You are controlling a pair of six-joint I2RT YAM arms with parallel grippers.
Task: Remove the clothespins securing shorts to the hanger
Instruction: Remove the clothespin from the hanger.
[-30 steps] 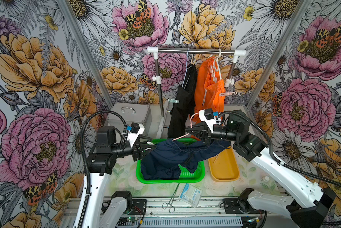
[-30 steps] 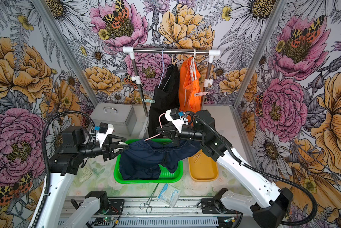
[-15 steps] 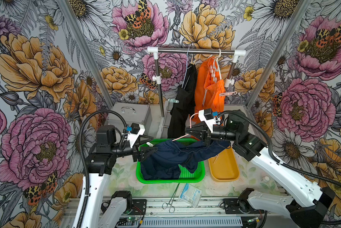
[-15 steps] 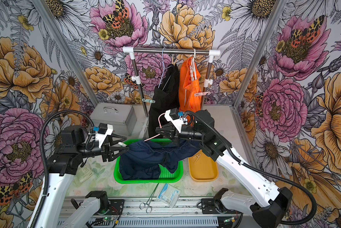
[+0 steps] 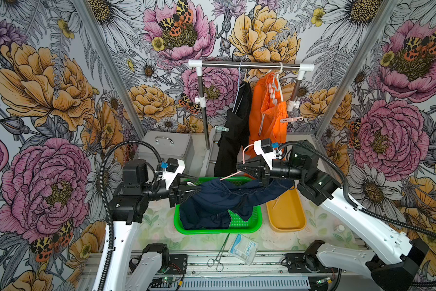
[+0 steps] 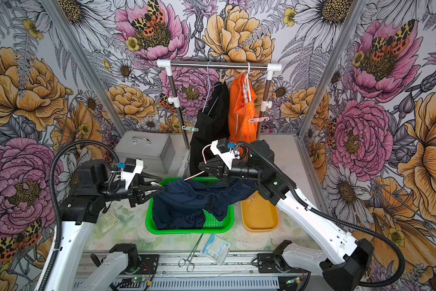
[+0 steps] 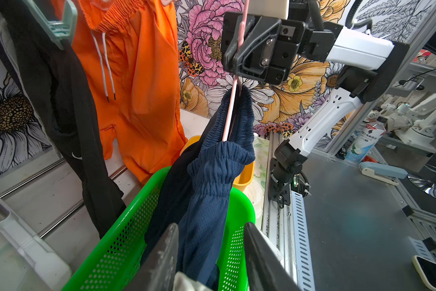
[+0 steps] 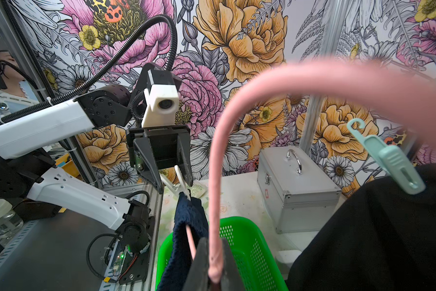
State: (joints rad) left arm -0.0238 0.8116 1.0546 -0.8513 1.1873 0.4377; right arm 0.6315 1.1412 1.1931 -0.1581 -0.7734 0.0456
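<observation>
My left gripper: jaws part-open astride white clothespin, dead ahead, lengthwise; squeeze unclear | right gripper: clamped on pink hanger.

Near the clothes rack: three pairs of shorts, two trays, one metal case, one pair of forceps.

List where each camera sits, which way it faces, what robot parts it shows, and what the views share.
Top views: high at the front, looking down and back at the green basket, navy shorts and clothes rail; both arms show.
Left wrist: on the left arm, looking past its own fingers at the right gripper, shut on the pink hanger.
Right wrist: on the right arm, facing the left gripper, jaws around a white clothespin.
Shared: all views show the navy shorts and green basket.
</observation>
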